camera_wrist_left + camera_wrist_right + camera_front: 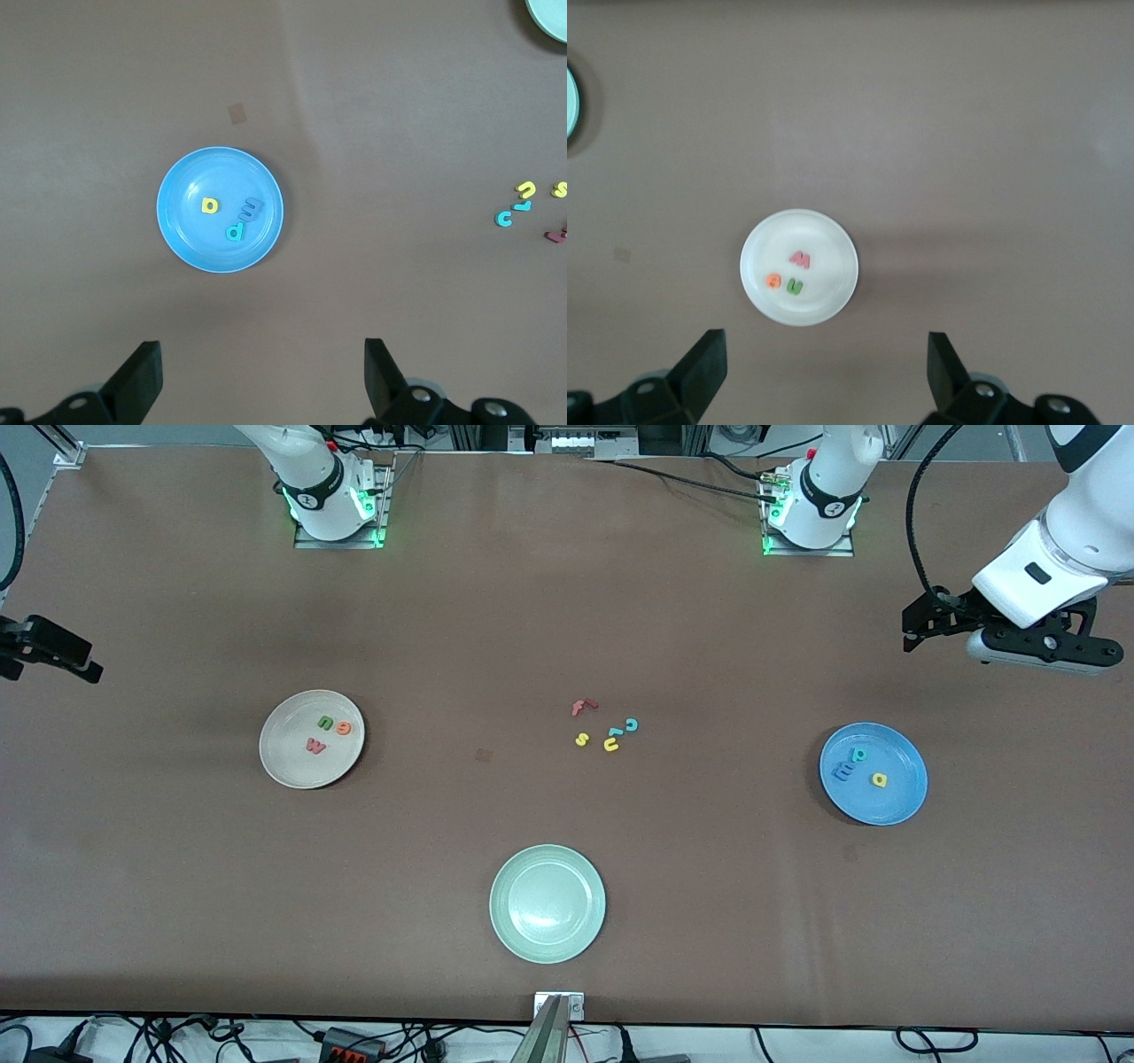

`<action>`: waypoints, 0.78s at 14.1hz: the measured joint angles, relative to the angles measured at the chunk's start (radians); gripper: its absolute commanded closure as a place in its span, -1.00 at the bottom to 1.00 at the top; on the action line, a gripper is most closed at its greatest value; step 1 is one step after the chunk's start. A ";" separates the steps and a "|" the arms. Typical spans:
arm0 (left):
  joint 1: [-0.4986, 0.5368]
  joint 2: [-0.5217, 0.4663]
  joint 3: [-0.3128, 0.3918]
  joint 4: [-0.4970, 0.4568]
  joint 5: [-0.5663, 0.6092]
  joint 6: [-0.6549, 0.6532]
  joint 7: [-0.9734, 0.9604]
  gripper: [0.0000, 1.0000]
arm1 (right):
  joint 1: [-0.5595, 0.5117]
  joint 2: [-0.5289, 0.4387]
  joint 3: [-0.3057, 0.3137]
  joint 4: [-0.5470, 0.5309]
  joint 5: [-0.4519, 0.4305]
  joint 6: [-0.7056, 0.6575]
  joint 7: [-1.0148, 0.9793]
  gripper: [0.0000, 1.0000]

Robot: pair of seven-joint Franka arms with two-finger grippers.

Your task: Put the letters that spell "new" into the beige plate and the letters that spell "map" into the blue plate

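Letters that spell "new" [325, 733] lie in the beige plate [288, 766]: the green n [325, 723] and orange e [343, 728] side by side, the pinkish-red w [315, 745] just nearer the front camera; the letters that spell "map" [858, 765] sit in the blue plate [890, 804], with the teal p [858, 755] touching the blue m [843, 771] and the yellow a [879, 779] a little apart; by this layout the sorting looks complete. Both arms are high and clear; the left end effector [263, 376] hangs over bare tabletop [177, 886] near the blue plate with its fingers spread wide and nothing between them; the right end effector [827, 372] hangs at the right arm's end of the tabletop by the beige plate, likewise spread and empty. Should any letter need moving, I judge these foam pieces very light, soft and squashy, apt to tip or skid; a gentle pinch across a stroke from straight above seems best; the touching p and m would want separating first. Spare letters [607, 728] stay mid-tabletop; a pale green plate [547, 943] sits nearest the front camera.
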 measured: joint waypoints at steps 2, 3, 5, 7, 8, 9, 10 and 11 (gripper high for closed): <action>0.000 0.000 0.000 0.000 0.000 0.000 -0.005 -1.00 | -0.006 -0.011 0.000 -0.025 0.000 -0.011 0.001 -1.00; 0.000 0.000 0.000 0.000 0.000 0.000 -0.013 -1.00 | -0.009 -0.024 0.000 -0.046 0.000 -0.011 0.001 -1.00; 0.000 0.000 0.000 0.001 0.000 0.000 -0.021 -1.00 | -0.012 -0.068 0.000 -0.101 0.000 -0.008 0.001 -1.00; 0.000 0.000 0.000 0.001 0.000 0.000 -0.022 -1.00 | -0.013 -0.117 0.000 -0.163 -0.002 -0.001 0.001 -1.00; 0.000 0.000 0.000 0.001 0.000 0.000 -0.023 -1.00 | -0.013 -0.139 0.000 -0.191 -0.006 0.002 0.001 -1.00; 0.000 0.000 0.000 0.001 0.000 0.000 -0.023 -1.00 | -0.013 -0.156 0.000 -0.213 -0.017 0.007 0.000 -1.00; 0.000 0.000 0.000 0.002 0.000 0.000 -0.024 -1.00 | -0.013 -0.168 0.000 -0.229 -0.028 0.010 -0.002 -1.00; 0.000 0.000 0.000 0.003 0.000 0.000 -0.025 -1.00 | -0.013 -0.174 0.000 -0.238 -0.033 0.010 -0.005 -1.00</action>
